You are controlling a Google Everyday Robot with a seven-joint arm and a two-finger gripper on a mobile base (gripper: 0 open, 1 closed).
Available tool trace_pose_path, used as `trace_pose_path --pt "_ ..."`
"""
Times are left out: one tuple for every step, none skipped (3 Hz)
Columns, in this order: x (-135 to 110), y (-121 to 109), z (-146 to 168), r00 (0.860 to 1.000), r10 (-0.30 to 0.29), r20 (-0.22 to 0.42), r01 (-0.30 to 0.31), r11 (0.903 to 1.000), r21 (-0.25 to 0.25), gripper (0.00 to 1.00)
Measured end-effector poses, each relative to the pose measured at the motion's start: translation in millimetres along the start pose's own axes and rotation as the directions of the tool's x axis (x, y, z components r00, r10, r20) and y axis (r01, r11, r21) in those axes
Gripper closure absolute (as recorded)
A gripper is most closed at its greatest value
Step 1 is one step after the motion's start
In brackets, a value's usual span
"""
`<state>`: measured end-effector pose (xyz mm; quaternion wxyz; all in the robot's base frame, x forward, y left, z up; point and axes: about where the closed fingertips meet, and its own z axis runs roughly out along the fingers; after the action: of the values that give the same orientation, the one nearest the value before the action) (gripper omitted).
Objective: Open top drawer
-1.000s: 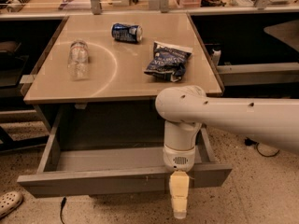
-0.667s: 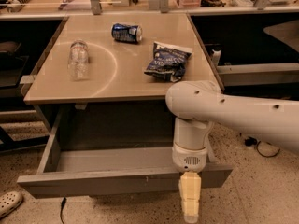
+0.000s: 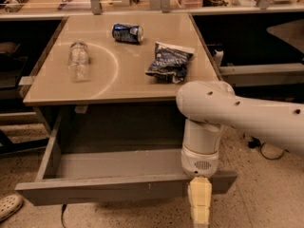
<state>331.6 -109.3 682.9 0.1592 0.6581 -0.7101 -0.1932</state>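
Camera view: one top drawer [image 3: 109,188], open; one hand [image 3: 200,207] at its front, grip untellable

Lying on its side at the left of the tan table [image 3: 128,82]: a clear plastic bottle [image 3: 78,61], with a blue drink can [image 3: 127,33] resting on its side near the back edge and a crumpled dark blue snack bag [image 3: 169,62] sitting to the right, all three apart. Poking in at the lower left of the speckled floor [image 3: 266,194]: a pale shoe [image 3: 9,206], well apart from the gripper [image 3: 200,208] hanging at the bottom edge, right of centre.
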Motion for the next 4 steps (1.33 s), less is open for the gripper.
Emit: trace_pose_path --pt "12 14 0 1.0 0.018 0.017 -0.018 0.9997 -0.016 0.0" --pt "13 16 -1 1.0 0.019 0.018 -0.019 0.9997 -0.018 0.0" --pt "23 26 3 0.998 0.043 0.036 -0.042 0.9984 -0.038 0.0" --pt "23 27 2 0.998 0.043 0.036 -0.042 0.9984 -0.038 0.0"
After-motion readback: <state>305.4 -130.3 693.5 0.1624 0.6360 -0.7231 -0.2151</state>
